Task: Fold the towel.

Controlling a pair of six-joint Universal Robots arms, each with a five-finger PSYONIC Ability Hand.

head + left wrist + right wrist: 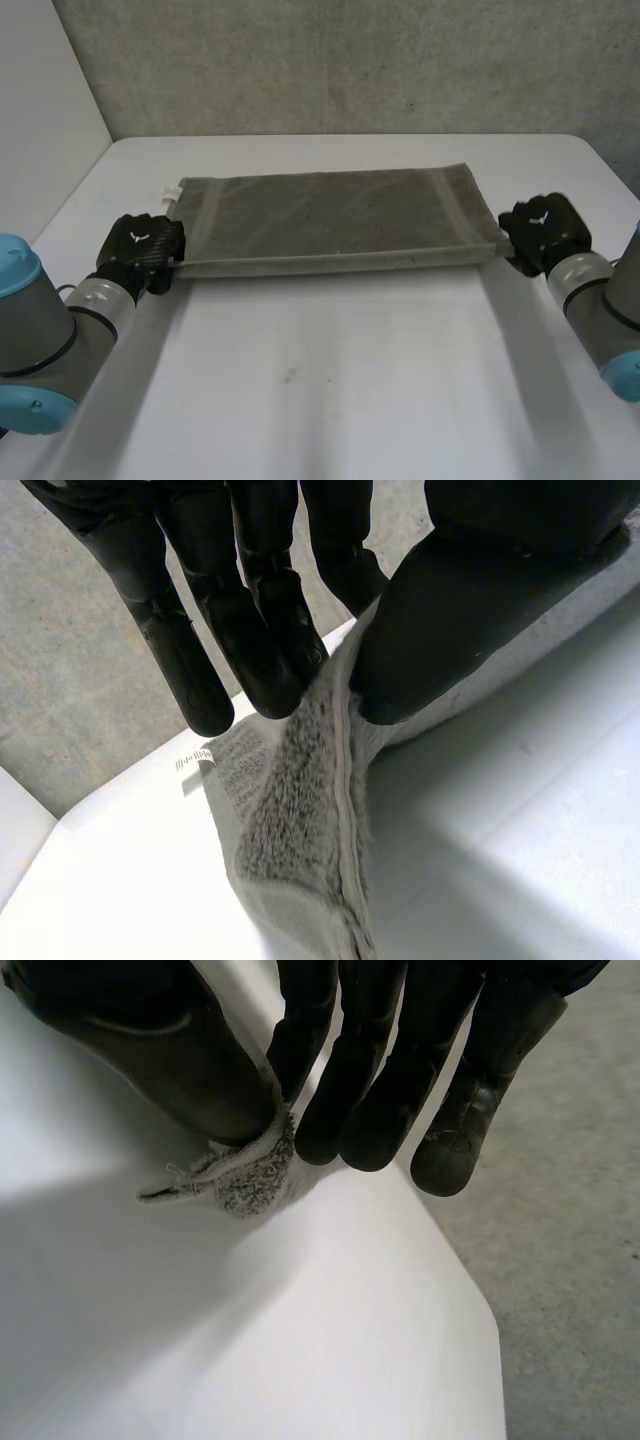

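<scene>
Presently, on the white counter (pixel 320 400):

1. Towel (pixel 330 215). Grey-brown terry, stretched between the hands as a long band across the far half of the counter, its near edge held up off it, its long sides running left to right. A stitched stripe crosses it near each short end. A small white label (pixel 167 196) sticks out at the far left corner; its print is too small to read.

2. Left hand (pixel 140 250). Black, at the near left corner of the towel. In the left wrist view its thumb (pixel 450 610) presses the towel's edge against the fingers (pixel 255 610), so the hand is clamped on the cloth. The corner is raised slightly off the counter there.

3. Right hand (pixel 545 232). Black, at the near right corner of the towel. In the right wrist view the thumb (pixel 170 1050) and one finger (pixel 305 1030) pinch a small tuft of the towel's corner; the other fingers hang straight beside it.

4. Grey rough wall (pixel 350 60), behind the counter.
</scene>
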